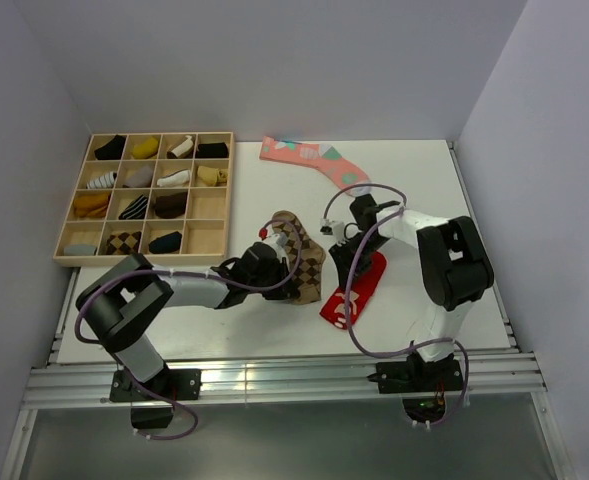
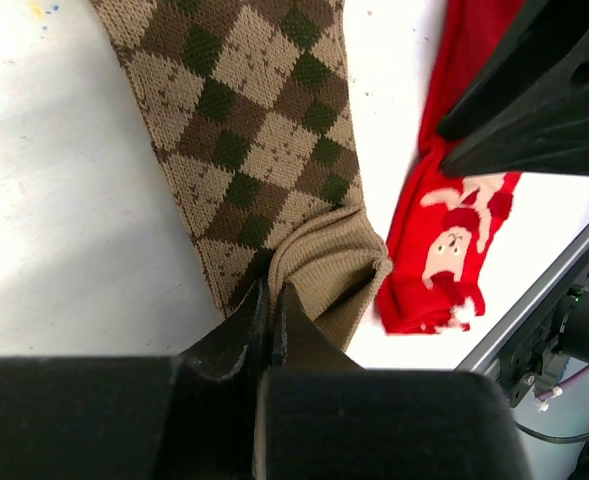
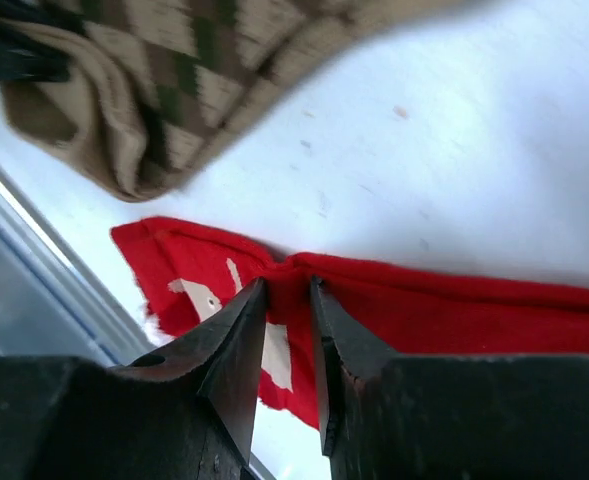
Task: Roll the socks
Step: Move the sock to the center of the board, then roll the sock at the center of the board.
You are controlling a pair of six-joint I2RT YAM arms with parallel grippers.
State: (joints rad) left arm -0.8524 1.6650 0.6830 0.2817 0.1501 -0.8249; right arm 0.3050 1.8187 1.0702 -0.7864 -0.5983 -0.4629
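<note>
The brown-and-tan argyle sock (image 1: 302, 255) lies mid-table, its plain tan cuff folded over at the near end. My left gripper (image 1: 274, 268) is shut on that cuff; in the left wrist view the jaws (image 2: 271, 290) meet on the tan fold while the checked sock (image 2: 254, 120) stretches away flat. My right gripper (image 1: 349, 262) stands just right of it over the red sock (image 1: 357, 292). In the right wrist view its jaws (image 3: 287, 285) pinch a bunched ridge of the red sock (image 3: 454, 310), and the argyle sock (image 3: 154, 70) lies beyond.
A wooden tray (image 1: 144, 258) of compartments holding rolled socks sits at the back left. A pink sock with teal patches (image 1: 314, 160) lies at the back. The table's front edge and metal rail (image 2: 534, 310) run close beside the red sock (image 2: 454, 230).
</note>
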